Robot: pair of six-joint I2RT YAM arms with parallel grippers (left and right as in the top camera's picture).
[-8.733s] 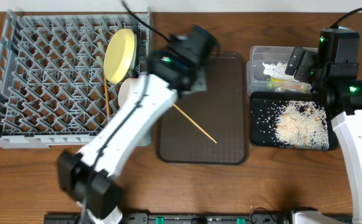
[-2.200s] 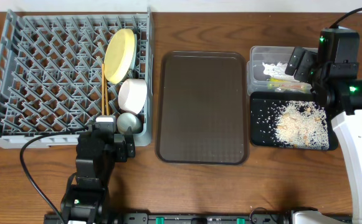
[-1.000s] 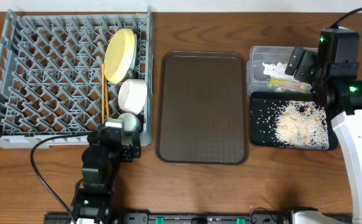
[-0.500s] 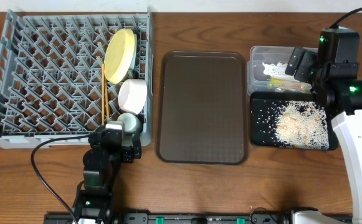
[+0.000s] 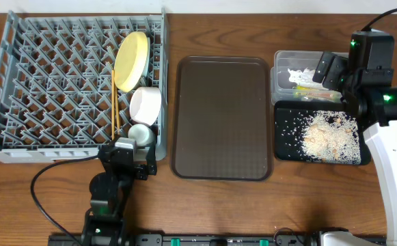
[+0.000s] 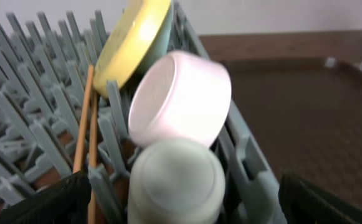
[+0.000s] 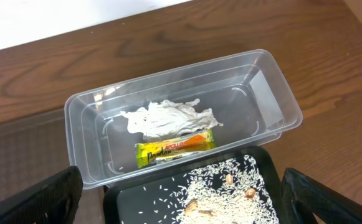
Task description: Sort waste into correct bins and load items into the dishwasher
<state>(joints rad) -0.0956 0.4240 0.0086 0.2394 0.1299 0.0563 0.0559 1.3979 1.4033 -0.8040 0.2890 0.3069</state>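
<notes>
Hovering over the clear rectangular plastic tub (image 7: 273,93), the right gripper (image 5: 329,70) gapes empty. The left gripper (image 5: 130,161), likewise released, faces the grey plastic dish rack (image 5: 48,82).

The blurred small cup (image 6: 174,180) is cut by the bottom edge, the blue bowl (image 6: 167,26) mostly hidden behind the yellow plate (image 6: 131,43).

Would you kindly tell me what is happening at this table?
A clear-up is under way, with nothing held right now. The left pincer is open at the front of the grey dish rack, which holds a yellow plate, white bowl, pale cup and chopsticks. The right pincer hangs open above the clear tub with crumpled paper and a snack wrapper; rice lies on the black tray.
</notes>
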